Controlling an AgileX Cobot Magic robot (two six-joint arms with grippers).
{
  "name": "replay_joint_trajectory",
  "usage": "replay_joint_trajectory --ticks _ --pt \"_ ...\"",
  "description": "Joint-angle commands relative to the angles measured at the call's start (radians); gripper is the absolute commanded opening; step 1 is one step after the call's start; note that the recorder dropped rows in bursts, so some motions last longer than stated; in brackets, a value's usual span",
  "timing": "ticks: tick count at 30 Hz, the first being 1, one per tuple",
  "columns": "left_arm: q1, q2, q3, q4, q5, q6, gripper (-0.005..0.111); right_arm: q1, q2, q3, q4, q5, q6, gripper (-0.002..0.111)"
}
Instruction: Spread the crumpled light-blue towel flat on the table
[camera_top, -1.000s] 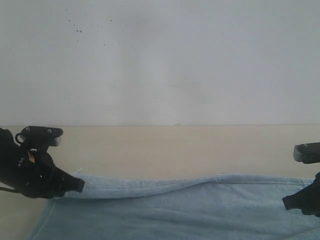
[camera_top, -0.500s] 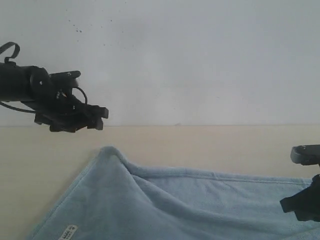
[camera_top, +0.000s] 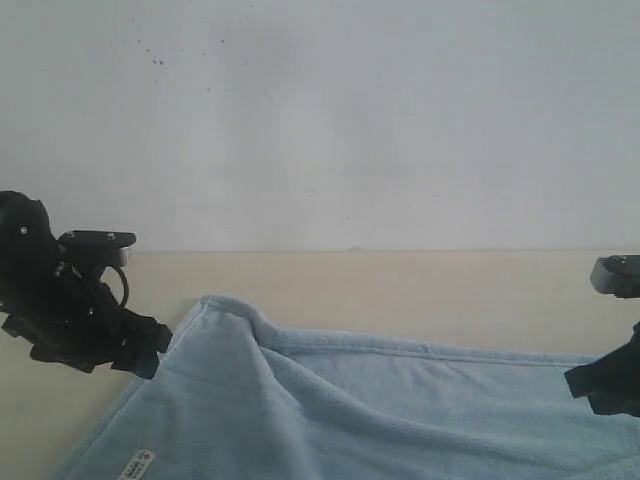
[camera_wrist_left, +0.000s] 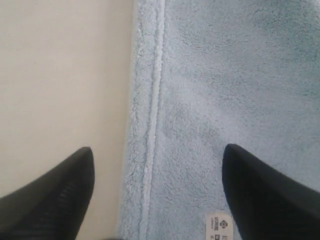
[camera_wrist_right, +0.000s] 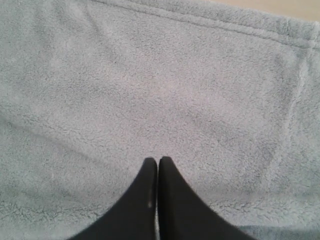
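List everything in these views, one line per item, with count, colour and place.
towel: one, pale light blue, lying on the table across the lower part of the exterior view, with a raised fold near its far left corner.
label: one, white, sewn on the towel near its left edge.
table: one, cream-beige, under the towel and meeting the wall.
wall: one, white, behind the table, with a few dark specks at its upper left.
left claw: one, black, open, straddling the towel's hemmed left edge.
right claw: one, black, shut, over the towel's right end.
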Motion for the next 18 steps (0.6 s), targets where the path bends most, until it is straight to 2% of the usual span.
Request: replay_joint_trajectory --ticks 1,12,18 --pt "0.000 -0.050 0.042 0.008 -0.012 0.022 0.065 0.000 -0.008 0.004 0.000 0.028 0.003 0.000" --pt "0.000 -0.180 0.179 0.004 -0.044 0.049 0.063 0.000 -0.008 0.004 0.000 0.043 0.003 0.000" --pt "-0.002 -0.188 0.223 -0.149 -0.079 0.203 0.062 0.000 -0.008 0.004 0.002 0.047 0.005 0.000"
